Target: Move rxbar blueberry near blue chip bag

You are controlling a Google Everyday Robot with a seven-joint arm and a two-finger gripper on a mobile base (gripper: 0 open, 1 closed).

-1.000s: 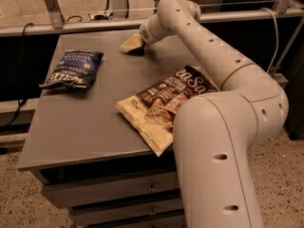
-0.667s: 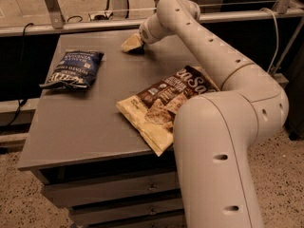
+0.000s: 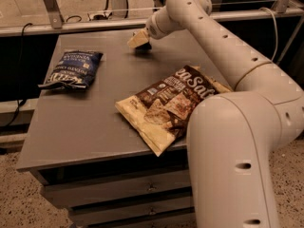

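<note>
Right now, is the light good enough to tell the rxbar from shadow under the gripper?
Camera view: dim, warm light; the gripper, at the far side of the table, over a dark patch, bar or shadow I cannot tell; the blue chip bag shows plainly.

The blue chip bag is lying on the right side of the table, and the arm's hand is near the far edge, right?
Not quite. In the camera view the blue chip bag lies on the left side of the table, not the right. The gripper is indeed low near the far edge.
</note>
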